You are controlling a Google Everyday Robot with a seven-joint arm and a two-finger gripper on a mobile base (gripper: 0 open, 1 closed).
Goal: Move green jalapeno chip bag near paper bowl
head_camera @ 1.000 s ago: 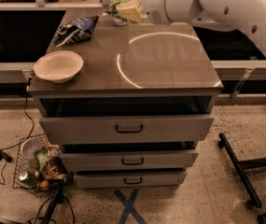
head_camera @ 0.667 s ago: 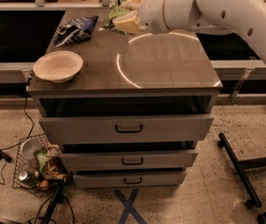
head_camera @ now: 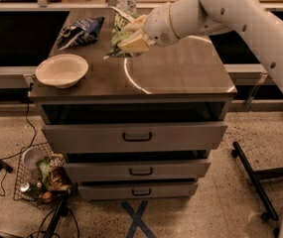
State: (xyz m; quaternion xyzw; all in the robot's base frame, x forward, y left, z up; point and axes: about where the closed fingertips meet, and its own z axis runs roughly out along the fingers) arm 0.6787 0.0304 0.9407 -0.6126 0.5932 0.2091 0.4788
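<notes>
Gripper (head_camera: 131, 33) is over the back-left of the worktop (head_camera: 180, 68), jaws clamped on the green jalapeno chip bag (head_camera: 115, 37), which is well apart from the paper bowl (head_camera: 61, 69). Risks: foil slips out mid-carry, the dangling bag clips the blue chip bag (head_camera: 81, 31), or set-down shoves the light bowl.

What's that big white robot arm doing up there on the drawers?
The robot's hand is gripping the green jalapeno chip bag over the back of the cabinet top. The paper bowl sits at the front left corner, apart from the bag, and a dark blue chip bag lies behind the bowl.
</notes>
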